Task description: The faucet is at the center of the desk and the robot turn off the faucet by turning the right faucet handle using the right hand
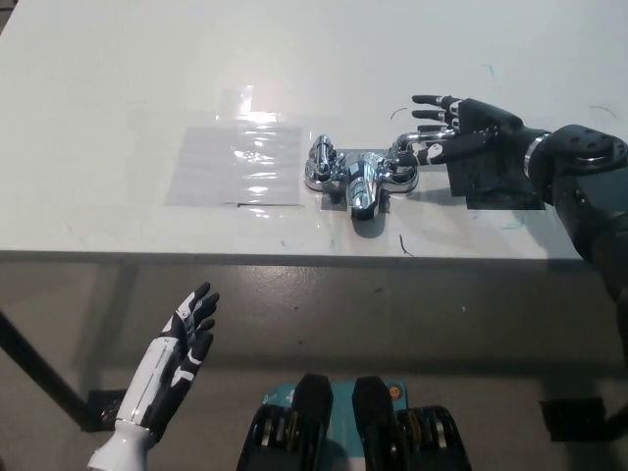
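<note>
Two hands visible: we see right hand (461, 132) fingers spread, tips at the right faucet handle (410, 145), not gripping; faucet (359, 177) mid-desk (118, 78). Left hand (186, 334) open, below desk edge.

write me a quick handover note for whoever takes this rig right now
Right hand: black, open, fingers spread at the chrome right faucet handle, at most touching it, no closed grip visible.
Left hand: white, open, resting low, below the front edge of the white desk.
Chrome faucet: mid-desk, between a clear plastic sheet and a black patch.
Done: reach to the handle.
Left: close on the handle and turn it off.
</note>
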Available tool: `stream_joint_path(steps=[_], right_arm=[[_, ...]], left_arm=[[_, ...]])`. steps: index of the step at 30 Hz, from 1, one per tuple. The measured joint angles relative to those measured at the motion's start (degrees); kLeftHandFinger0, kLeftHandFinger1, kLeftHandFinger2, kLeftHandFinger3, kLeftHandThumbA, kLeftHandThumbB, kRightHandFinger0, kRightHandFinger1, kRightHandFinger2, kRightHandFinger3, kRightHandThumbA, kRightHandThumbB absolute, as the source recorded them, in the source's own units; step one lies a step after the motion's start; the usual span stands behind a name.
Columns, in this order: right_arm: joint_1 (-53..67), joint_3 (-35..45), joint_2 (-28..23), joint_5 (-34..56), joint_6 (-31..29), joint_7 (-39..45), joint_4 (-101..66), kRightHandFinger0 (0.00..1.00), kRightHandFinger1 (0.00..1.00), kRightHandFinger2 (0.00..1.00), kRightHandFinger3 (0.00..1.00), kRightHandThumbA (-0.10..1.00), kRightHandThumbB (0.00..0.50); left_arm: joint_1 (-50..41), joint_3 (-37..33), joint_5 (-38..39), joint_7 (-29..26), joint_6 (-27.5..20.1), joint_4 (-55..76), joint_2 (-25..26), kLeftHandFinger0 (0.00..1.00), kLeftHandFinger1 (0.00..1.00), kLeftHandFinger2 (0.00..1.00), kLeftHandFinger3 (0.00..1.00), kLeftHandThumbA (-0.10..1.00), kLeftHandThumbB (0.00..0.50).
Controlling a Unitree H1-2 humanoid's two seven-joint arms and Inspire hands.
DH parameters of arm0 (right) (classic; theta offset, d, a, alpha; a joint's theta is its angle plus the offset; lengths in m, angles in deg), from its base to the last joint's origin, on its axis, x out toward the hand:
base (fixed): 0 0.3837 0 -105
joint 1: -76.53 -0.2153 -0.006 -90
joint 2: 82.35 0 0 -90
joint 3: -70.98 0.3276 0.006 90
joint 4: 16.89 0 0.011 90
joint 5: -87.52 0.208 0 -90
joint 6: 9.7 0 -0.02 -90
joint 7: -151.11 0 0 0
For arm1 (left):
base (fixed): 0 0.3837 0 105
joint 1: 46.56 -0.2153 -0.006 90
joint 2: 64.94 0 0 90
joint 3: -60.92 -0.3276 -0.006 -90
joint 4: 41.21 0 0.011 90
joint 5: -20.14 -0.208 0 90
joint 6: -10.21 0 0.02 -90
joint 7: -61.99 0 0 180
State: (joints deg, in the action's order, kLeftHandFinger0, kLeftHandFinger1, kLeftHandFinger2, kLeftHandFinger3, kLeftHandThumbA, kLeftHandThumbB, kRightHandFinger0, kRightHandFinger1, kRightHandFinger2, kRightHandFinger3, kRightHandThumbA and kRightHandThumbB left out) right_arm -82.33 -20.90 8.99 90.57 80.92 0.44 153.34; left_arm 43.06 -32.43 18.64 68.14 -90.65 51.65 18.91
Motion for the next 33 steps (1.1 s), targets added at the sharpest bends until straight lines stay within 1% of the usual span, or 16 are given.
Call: stream_joint_path(steps=[1, 3, 5, 6, 9, 11, 14, 15, 20, 21, 22, 23, 24, 28, 31, 33], right_arm=[[0.0, -0.01, 0.01, -0.01, 0.0, 0.14, -0.05, 1.0, 1.0, 1.0, 1.0, 1.0, 0.469], [0.0, -0.22, 0.14, -0.09, 0.0, 0.54, -0.28, 1.0, 1.0, 1.0, 1.0, 1.0, 0.447], [0.0, -0.52, 0.38, -0.22, -0.02, 0.68, -0.43, 1.0, 1.0, 1.0, 1.0, 1.0, 0.456], [0.0, -0.58, 0.52, -0.23, -0.03, 0.69, -0.48, 1.0, 1.0, 1.0, 1.0, 1.0, 0.47], [0.01, -0.8, 0.88, -0.27, -0.09, 0.69, -0.58, 1.0, 1.0, 1.0, 1.0, 1.0, 0.479], [0.02, -0.95, 0.91, -0.32, -0.15, 0.69, -0.59, 1.0, 1.0, 1.0, 1.0, 1.0, 0.463], [0.07, -1.36, 0.93, -0.4, -0.35, 0.7, -0.68, 1.0, 1.0, 1.0, 1.0, 1.0, 0.462], [0.11, -1.5, 0.94, -0.43, -0.47, 0.74, -0.72, 1.0, 1.0, 1.0, 1.0, 1.0, 0.448], [0.53, -1.85, 0.98, -0.48, -1.41, 1.39, -1.18, 1.0, 1.0, 1.0, 1.0, 1.0, 0.46], [0.71, -1.85, 0.98, -0.48, -1.56, 1.67, -1.41, 1.0, 1.0, 1.0, 1.0, 1.0, 0.446], [0.88, -1.85, 0.98, -0.48, -1.67, 1.83, -1.68, 1.0, 1.0, 1.0, 1.0, 1.0, 0.445], [1.19, -1.81, 0.99, -0.47, -1.84, 2.08, -2.12, 1.0, 1.0, 1.0, 1.0, 1.0, 0.425], [1.43, -1.78, 0.99, -0.44, -2.06, 2.3, -2.53, 1.0, 1.0, 1.0, 1.0, 1.0, 0.423], [2.88, -1.56, 1.02, -0.16, -2.24, 3.49, -5.17, 1.0, 1.0, 1.0, 1.0, 1.0, 0.443], [4.59, -1.08, 1.03, 0.17, -2.2, 4.5, -8.05, 1.0, 1.0, 1.0, 1.0, 1.0, 0.433], [6.1, -0.75, 1.11, 0.48, -2.12, 5.44, -10.62, 1.0, 1.0, 1.0, 1.0, 1.0, 0.435]], left_arm=[[0.0, 0.0, -0.08, 0.0, 0.01, 0.0, 0.01, 1.0, 1.0, 1.0, 1.0, 0.91, 0.291], [0.0, -0.01, -0.41, -0.01, 0.06, 0.0, 0.04, 1.0, 1.0, 1.0, 1.0, 0.89, 0.285], [0.0, 0.0, -0.72, -0.01, 0.06, 0.01, 0.04, 1.0, 1.0, 1.0, 1.0, 0.89, 0.284], [0.0, 0.0, -0.84, -0.01, 0.06, 0.01, 0.04, 1.0, 1.0, 1.0, 1.0, 0.89, 0.282], [0.0, 0.0, -1.09, 0.0, 0.07, 0.01, 0.04, 1.0, 1.0, 1.0, 1.0, 0.88, 0.285], [0.0, 0.03, -1.16, 0.0, 0.09, 0.01, 0.05, 1.0, 1.0, 1.0, 1.0, 0.9, 0.279], [0.0, 0.04, -1.34, 0.0, 0.1, 0.01, 0.1, 1.0, 1.0, 1.0, 1.0, 0.91, 0.276], [0.0, 0.04, -1.41, -0.01, 0.09, 0.01, 0.14, 1.0, 1.0, 1.0, 1.0, 0.9, 0.282], [0.0, 0.08, -1.44, 0.0, 0.11, 0.01, 0.17, 1.0, 1.0, 1.0, 1.0, 0.88, 0.28], [0.0, 0.08, -1.44, 0.0, 0.11, 0.01, 0.17, 1.0, 1.0, 1.0, 1.0, 0.88, 0.281], [0.0, 0.08, -1.43, 0.0, 0.12, 0.01, 0.17, 1.0, 1.0, 1.0, 1.0, 0.88, 0.281], [0.0, 0.1, -1.42, 0.0, 0.12, 0.01, 0.17, 1.0, 1.0, 1.0, 1.0, 0.88, 0.279], [0.0, 0.11, -1.41, 0.0, 0.13, 0.01, 0.17, 1.0, 1.0, 1.0, 1.0, 0.88, 0.28], [0.02, 0.14, -1.42, 0.0, 0.12, 0.01, 0.17, 1.0, 1.0, 1.0, 1.0, 0.89, 0.28], [0.02, 0.14, -1.42, 0.0, 0.12, 0.01, 0.17, 1.0, 1.0, 1.0, 1.0, 0.89, 0.282], [0.02, 0.14, -1.42, 0.0, 0.12, 0.01, 0.17, 1.0, 1.0, 1.0, 1.0, 0.88, 0.277]])
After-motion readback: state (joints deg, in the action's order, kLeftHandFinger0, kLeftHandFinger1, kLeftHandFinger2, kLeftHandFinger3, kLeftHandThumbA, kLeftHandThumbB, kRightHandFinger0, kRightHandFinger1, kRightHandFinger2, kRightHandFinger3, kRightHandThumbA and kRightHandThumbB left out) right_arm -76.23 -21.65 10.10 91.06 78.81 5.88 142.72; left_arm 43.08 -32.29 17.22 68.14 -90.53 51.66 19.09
